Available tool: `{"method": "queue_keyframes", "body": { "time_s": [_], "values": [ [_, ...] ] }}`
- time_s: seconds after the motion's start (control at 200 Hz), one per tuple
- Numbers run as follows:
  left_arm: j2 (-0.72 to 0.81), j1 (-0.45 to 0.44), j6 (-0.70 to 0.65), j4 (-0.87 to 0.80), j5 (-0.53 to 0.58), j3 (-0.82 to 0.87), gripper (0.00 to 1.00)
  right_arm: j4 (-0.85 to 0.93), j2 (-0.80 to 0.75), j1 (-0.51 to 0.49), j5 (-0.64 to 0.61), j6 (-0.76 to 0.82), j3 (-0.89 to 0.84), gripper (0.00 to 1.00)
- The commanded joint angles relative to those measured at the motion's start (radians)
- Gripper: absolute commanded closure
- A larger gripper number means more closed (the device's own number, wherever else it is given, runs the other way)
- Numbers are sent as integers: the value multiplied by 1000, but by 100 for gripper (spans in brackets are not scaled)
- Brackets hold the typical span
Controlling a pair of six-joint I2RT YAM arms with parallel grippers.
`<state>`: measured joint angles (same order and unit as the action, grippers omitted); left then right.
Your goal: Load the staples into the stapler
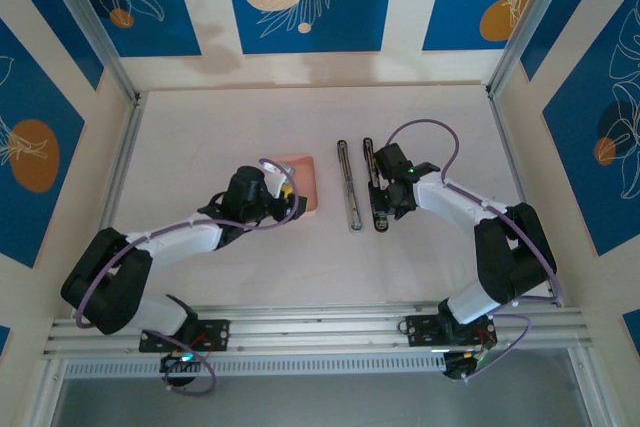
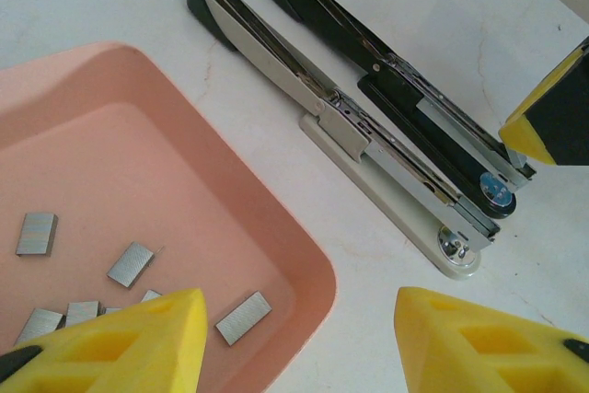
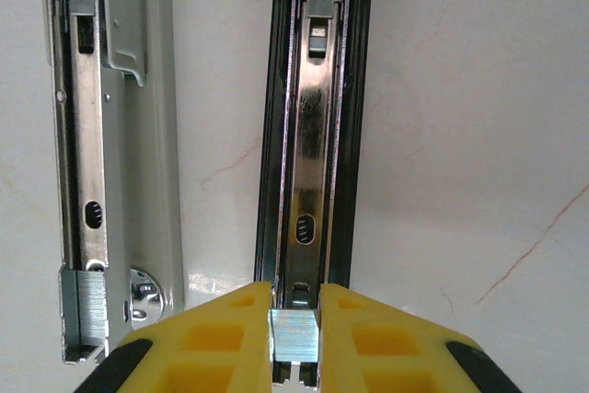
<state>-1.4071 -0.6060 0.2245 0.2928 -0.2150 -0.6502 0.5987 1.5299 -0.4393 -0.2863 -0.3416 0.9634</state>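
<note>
A staple strip (image 3: 294, 336) is pinched in the nearly shut right claw (image 3: 294, 306) at the lower centre of the right wrist view. It is placed directly over the lower end of the black stapler (image 3: 313, 135), whose open channel runs straight up the frame, in line with the strip. The left claw (image 2: 299, 306) is seen half open and empty beside the pink tray (image 2: 304, 255), where the other staples (image 2: 243, 317) lie loose. Whether the strip is seated in the channel cannot be told.
</note>
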Motion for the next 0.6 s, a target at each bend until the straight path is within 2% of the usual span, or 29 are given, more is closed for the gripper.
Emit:
{"method": "queue_keyframes", "body": {
  "time_s": [0.0, 0.595],
  "values": [
    [-12, -16, -28, 19, 5, -29, 43, 33, 7, -8, -21, 3, -1, 83],
    [-7, -21, -30, 16, 9, -20, 44, 71, -4, -29, -40, -39, -1, 83]
  ]
}}
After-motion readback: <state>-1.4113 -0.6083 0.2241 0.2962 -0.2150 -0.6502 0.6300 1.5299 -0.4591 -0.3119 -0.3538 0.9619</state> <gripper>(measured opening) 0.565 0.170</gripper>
